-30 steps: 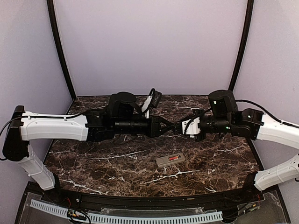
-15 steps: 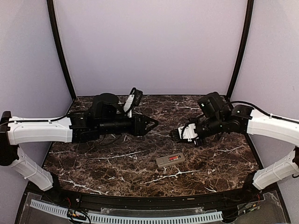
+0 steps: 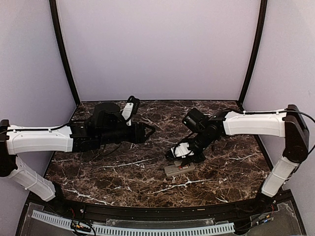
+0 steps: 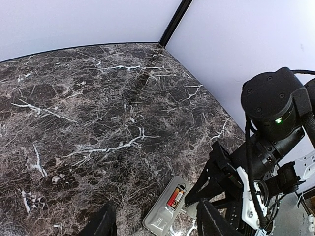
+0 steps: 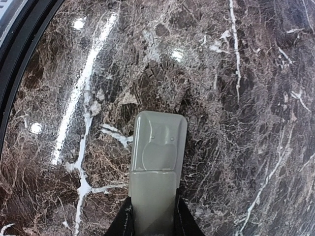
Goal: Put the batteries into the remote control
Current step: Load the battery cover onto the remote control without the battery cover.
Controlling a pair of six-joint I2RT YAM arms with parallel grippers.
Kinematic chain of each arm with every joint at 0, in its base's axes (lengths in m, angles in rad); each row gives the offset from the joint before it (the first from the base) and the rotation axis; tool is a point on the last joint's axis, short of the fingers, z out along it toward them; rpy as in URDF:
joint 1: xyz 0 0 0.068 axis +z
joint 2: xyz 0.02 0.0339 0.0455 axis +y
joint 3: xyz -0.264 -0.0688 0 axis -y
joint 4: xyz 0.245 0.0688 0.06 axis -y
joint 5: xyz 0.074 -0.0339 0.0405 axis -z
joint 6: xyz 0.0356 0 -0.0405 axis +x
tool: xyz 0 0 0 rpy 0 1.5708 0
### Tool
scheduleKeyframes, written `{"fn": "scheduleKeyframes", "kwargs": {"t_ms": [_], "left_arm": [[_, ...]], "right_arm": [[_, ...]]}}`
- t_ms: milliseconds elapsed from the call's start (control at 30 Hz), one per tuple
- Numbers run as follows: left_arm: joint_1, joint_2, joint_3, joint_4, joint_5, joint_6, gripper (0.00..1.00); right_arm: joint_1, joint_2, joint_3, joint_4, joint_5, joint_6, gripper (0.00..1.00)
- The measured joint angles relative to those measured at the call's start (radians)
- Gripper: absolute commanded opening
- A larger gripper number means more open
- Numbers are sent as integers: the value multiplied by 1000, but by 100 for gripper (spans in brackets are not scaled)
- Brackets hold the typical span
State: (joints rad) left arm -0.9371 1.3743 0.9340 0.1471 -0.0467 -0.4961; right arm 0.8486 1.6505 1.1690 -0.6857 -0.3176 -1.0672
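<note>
Left end effector [image 3: 150, 130] reaches level across the surface, jaws apart; right end effector [image 3: 176, 153] angles down, clamped on a grey cover [image 5: 156, 162].

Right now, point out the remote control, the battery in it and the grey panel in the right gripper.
remote control [image 3: 172, 171]: top external view, its grey back.
battery [image 4: 174, 198]: left wrist view, its red body.
grey panel [image 5: 152, 196]: right wrist view, its flat middle.

Lab test booth: plain lilac walls [image 3: 157, 49] and black frame posts [image 3: 64, 49] enclose a marble-patterned table [image 3: 123, 172].
</note>
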Motion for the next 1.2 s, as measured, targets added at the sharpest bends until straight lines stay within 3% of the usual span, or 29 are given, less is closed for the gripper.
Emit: {"fn": "scheduleKeyframes", "kwargs": {"t_ms": [500,1200], "left_arm": [[29,31,-1,-1,22,26,56],[38,50,-1,-3,58,33,56]], "right_arm": [[-21,121,28,-1,48,1,11],[-25,123,18,5,79,7,14]]}}
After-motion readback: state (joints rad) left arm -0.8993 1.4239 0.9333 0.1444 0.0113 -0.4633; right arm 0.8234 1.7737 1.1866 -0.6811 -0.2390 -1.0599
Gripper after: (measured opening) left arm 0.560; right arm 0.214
